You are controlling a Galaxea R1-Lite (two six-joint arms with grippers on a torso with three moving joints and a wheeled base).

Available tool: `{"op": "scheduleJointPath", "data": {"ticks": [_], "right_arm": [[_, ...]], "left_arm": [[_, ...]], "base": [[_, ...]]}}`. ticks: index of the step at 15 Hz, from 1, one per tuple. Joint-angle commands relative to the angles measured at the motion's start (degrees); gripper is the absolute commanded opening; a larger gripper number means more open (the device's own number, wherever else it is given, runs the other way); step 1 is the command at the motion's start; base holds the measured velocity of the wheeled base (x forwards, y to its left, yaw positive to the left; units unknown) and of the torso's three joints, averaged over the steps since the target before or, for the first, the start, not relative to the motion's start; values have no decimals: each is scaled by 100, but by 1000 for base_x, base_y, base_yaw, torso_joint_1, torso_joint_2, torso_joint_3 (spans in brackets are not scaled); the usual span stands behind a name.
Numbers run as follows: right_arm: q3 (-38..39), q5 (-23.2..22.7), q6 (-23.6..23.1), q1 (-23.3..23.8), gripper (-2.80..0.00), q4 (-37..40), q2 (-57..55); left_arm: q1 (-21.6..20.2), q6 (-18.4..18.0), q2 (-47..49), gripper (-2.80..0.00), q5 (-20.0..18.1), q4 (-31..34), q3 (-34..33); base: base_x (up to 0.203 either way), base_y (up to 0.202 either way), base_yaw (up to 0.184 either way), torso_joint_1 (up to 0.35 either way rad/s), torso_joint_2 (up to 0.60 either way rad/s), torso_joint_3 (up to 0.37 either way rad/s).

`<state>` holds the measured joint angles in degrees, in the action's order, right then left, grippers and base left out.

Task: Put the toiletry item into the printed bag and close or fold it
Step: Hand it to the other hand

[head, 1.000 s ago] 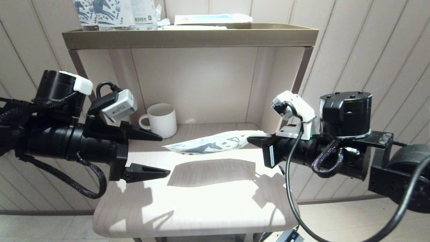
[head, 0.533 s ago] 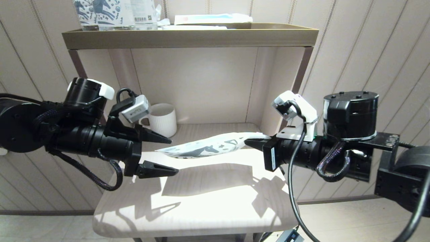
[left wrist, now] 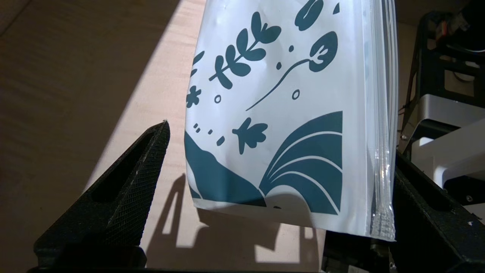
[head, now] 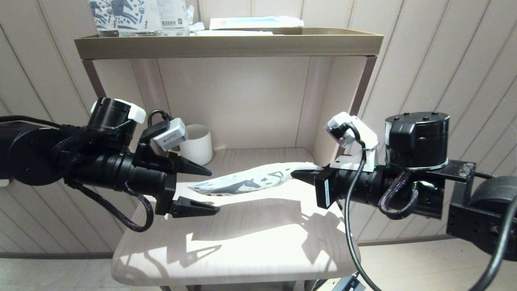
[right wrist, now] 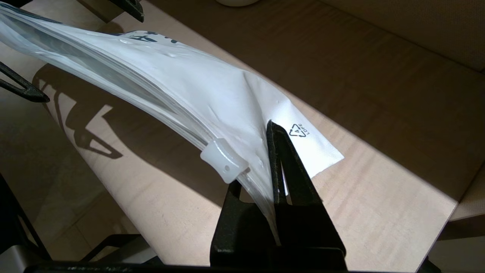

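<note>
The printed bag (head: 250, 182) hangs above the low table, white with a dark teal horse and doodles. My right gripper (head: 297, 174) is shut on its right end, just beside the white zip slider (right wrist: 223, 161); the wrist view shows the fingers (right wrist: 282, 167) pinching the film (right wrist: 170, 76). My left gripper (head: 214, 190) is open, one finger above and one below the bag's free left end. In the left wrist view that end (left wrist: 288, 113) lies between the spread fingers (left wrist: 125, 197) without touching them. The white comb-like toiletry item is not in view.
A white ribbed mug (head: 198, 143) stands at the back left under the shelf. On the top tray (head: 226, 44) are upright horse-printed packs (head: 121, 16) and a blue-and-white flat packet (head: 254, 22). The table's sunlit top (head: 242, 246) spreads below the bag.
My left arm has moved right, so its open fingers now straddle the bag's free end. The bag has shifted slightly left and droops lower at its free end.
</note>
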<state>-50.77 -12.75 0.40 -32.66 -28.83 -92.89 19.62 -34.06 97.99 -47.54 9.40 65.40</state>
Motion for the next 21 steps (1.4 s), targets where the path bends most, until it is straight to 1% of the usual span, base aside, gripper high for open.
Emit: {"op": "scheduleJointPath", "data": {"ticks": [1, 8, 11, 12, 13, 15, 21], "right_arm": [[-3, -8, -5, -4, -280, -20, -27], [6, -17, -5, -4, -280, -25, -71], [6, -17, -14, -4, -280, -26, -54], [-3, -17, -14, -4, -280, -26, -45], [5, -17, -14, -4, -280, -26, -45], [6, -17, -14, -4, -280, -26, -53], [6, -26, -23, 5, -280, -26, -62]], "left_arm": [[42, -30, 10, 0, -27, 1, -28], [60, -40, 27, 0, -18, 1, -47], [77, -147, 63, 0, -9, -30, -109], [91, -153, 63, 0, -9, -136, -165], [101, -154, 63, -280, -3, -301, -262], [235, -134, 108, -280, 24, -604, -388], [271, -154, 124, -280, 26, -623, -414]], "base": [[0, 0, 0, 0, 0, 0], [0, 0, 0, 0, 0, 0], [0, 0, 0, 0, 0, 0], [0, 0, 0, 0, 0, 0], [0, 0, 0, 0, 0, 0], [0, 0, 0, 0, 0, 0], [0, 0, 0, 0, 0, 0]]}}
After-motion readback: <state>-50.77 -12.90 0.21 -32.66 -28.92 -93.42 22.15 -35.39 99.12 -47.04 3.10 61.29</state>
